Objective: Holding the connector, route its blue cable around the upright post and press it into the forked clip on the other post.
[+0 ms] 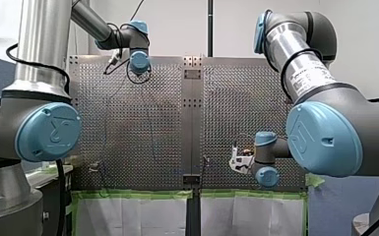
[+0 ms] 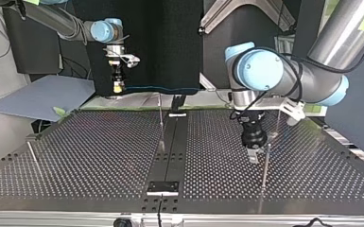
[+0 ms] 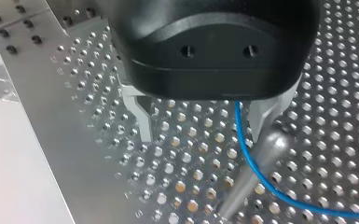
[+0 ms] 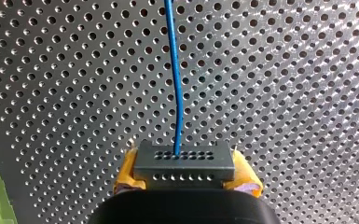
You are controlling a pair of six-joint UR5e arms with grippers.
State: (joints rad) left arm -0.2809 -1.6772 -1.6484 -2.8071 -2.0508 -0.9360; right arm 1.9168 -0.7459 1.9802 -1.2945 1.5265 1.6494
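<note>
while my right end effector (image 4: 186,169) clamps the grey connector (image 4: 185,161) between its yellow pads (image 4: 128,171), the blue cable (image 4: 175,70) leaves the connector's row of holes and runs straight ahead of that end effector, over the perforated counter (image 4: 284,93). the connector sits square in the grip, one pad on each short side, its holed face turned away from the wrist.

my left end effector (image 3: 204,128) stands wide: its two metal fingers (image 3: 142,116) are well apart and grip nothing. the cable comes out from under its black body between the fingers, close to one of them, and it cannot be told whether they touch. just ahead of that same finger the rounded tip of an upright post (image 3: 261,158) rises from the counter; the cable crosses in front of the post and curves off to the side, away from the end effector.

from across the counter, the left end effector hangs low over the holes with the post just beside it, and the right end effector is held high and well apart from it. a second thin post (image 2: 161,124) stands between the two end effectors; whether its tip is forked is too small to tell.
</note>
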